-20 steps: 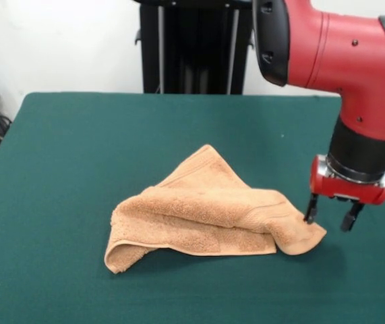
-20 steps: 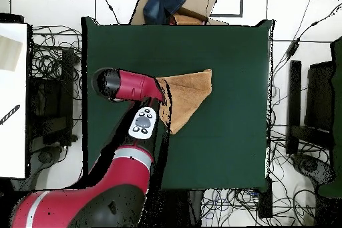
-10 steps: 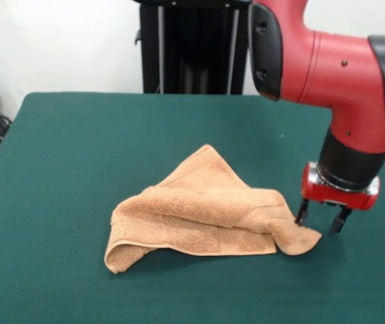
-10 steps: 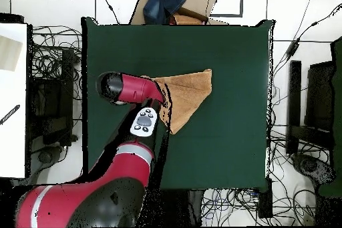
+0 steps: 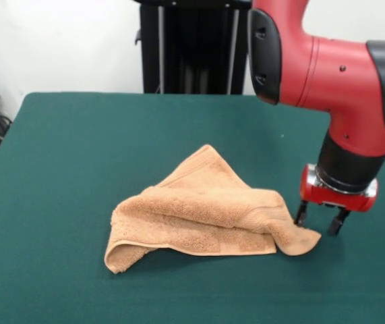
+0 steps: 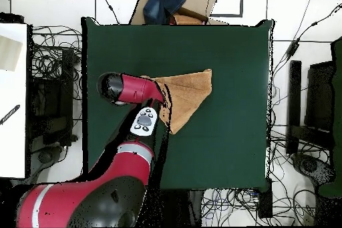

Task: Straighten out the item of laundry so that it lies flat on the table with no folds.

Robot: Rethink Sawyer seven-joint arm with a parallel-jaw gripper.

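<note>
So the towel (image 5: 205,216) is sitting roughly mid-worktop (image 5: 77,148), a bit toward the near side in the front view, and it's nowhere near flat. It's folded over itself into a rough triangle: one point aims at the far edge, a fat rolled fold runs across the middle, and the left end curls up into an open loop.

The gripper (image 5: 321,220) is down low at the towel's right-hand corner, fingers spread apart with nothing held. One finger (image 5: 301,214) looks like it's touching or just beside the cloth edge, the other sits out over bare green. The overhead view doesn't help, since the arm covers that corner.

My read: this is the reach-and-grab step, lining up on the corner before pinching it. The next move needs the gripper to settle so the corner is actually between the fingers, then close on just the top layer if possible. Then pull right and outward to drag the fold open. Grabbing both layers would likely just slide the whole bundle.
</note>
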